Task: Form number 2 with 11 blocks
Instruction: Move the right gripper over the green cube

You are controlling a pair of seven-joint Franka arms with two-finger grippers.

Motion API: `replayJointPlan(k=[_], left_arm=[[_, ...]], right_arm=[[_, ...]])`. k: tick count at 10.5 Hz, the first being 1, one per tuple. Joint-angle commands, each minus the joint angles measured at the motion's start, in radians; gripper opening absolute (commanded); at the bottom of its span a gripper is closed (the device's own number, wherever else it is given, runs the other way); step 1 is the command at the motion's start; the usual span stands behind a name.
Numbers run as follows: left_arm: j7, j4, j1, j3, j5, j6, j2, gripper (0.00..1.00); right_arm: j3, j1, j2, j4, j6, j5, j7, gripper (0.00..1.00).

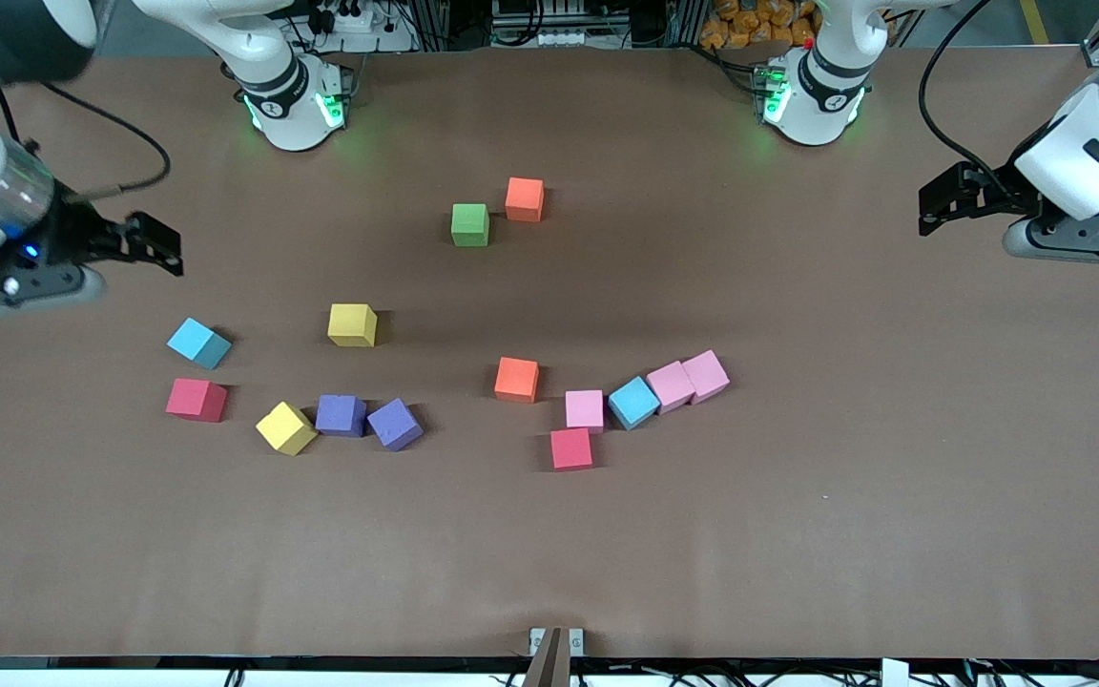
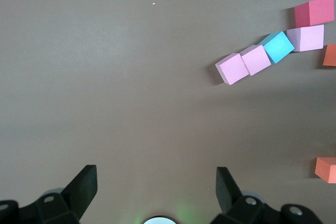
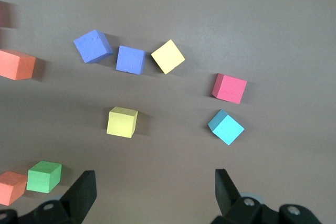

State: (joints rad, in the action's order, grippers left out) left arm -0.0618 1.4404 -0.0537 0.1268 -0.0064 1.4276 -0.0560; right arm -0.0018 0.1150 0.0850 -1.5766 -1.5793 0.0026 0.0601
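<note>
Brown table (image 1: 798, 534), plain and matte. Around the orange block (image 1: 516, 379) at the middle: three pink blocks (image 1: 585, 410) and a light blue block (image 1: 633, 403) just beside it toward the left arm's end, a red block (image 1: 571, 448) nearer the camera. Farther off, a green block (image 1: 469, 225) beside another orange. Toward the right arm's end: two purple blocks (image 1: 341, 415), two yellow blocks (image 1: 352, 324), one red, one light blue.

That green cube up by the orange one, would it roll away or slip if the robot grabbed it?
The green cube probably won't roll: it sits flat on a square face. Its matte, foam-like surface suggests decent grip and slight give. It looks light, so a nudge might slide it toward the nearby orange cube.
</note>
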Motion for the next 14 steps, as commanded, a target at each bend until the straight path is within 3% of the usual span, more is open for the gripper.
replayJointPlan(k=[1,8,11,14], left_arm=[[0.000,-0.008,0.006,0.008,0.019,0.002,0.002,1.00],[-0.001,-0.008,0.008,0.007,0.014,0.002,0.001,1.00],[0.002,-0.008,0.014,0.007,0.013,0.002,0.001,1.00],[0.002,-0.009,0.015,0.007,0.017,0.002,0.001,1.00]], right_arm=[[-0.006,0.008,0.039,0.015,0.016,-0.006,-0.003,1.00],[-0.001,0.017,0.131,0.055,0.032,0.023,0.024,1.00],[-0.003,0.133,0.180,0.055,0.030,0.066,0.061,1.00],[-0.004,0.384,0.209,-0.032,-0.048,0.097,-0.082,1.00]])
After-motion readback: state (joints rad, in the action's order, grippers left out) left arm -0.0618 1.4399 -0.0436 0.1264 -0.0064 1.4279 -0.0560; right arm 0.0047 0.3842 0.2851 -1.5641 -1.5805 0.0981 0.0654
